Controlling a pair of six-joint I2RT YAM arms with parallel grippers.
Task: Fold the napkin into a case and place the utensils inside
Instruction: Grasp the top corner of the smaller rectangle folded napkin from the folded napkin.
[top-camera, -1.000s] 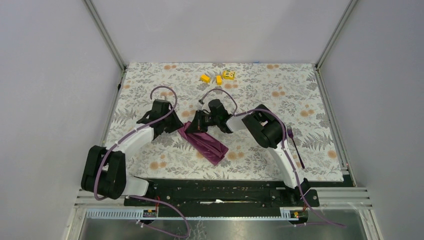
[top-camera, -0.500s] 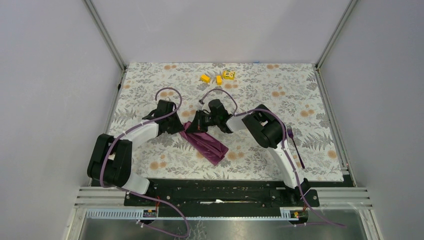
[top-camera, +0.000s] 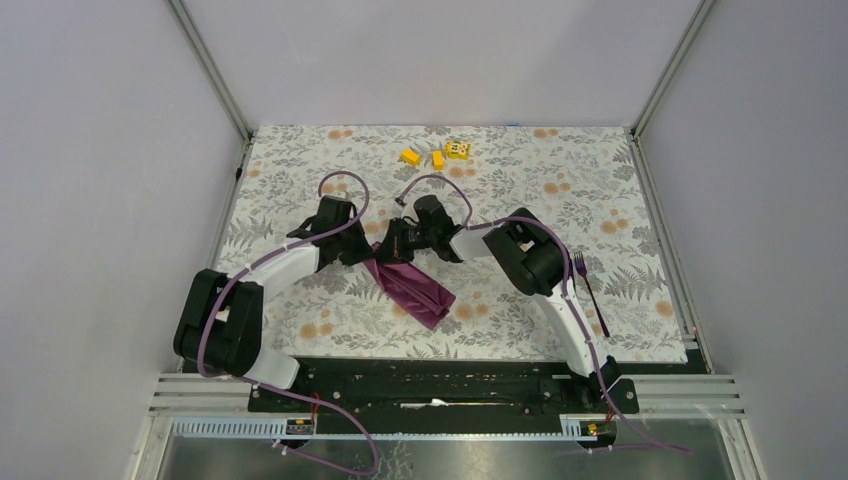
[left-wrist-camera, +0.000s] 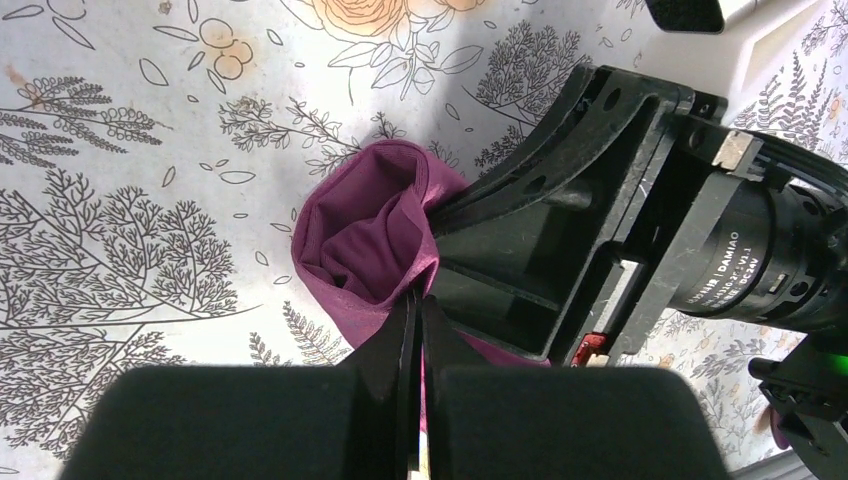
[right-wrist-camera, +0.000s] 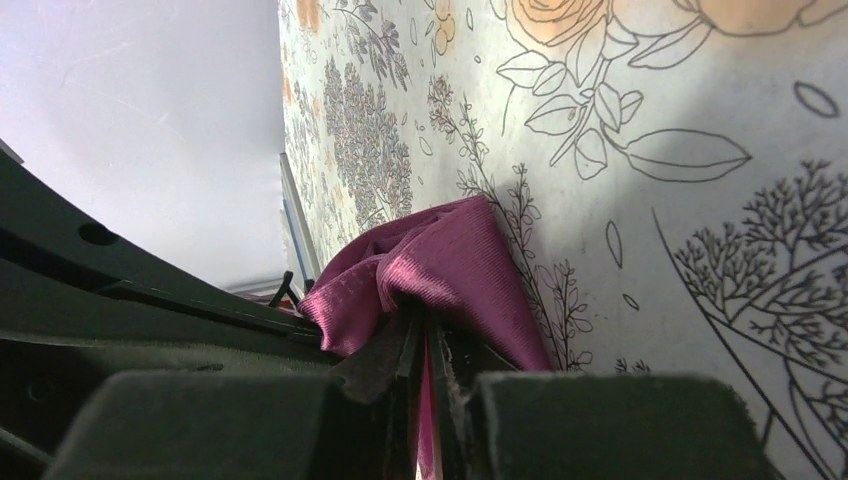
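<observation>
The left gripper (left-wrist-camera: 415, 300) had its 2 fingers clenched on the lip of the case (top-camera: 415, 292). The right gripper (right-wrist-camera: 425, 335) pinched another part of that lip, with the mouth bunched between them. The soft, finely ribbed plum pouch lay narrow and slanted on the floral tablecloth (top-camera: 560, 170). The slim dark fork (top-camera: 590, 290) lay well apart, by the right arm.

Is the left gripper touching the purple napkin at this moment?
Touching. In the left wrist view, the left gripper has its fingertips pinched together on the bunched end of the napkin, and cloth shows between them.
</observation>
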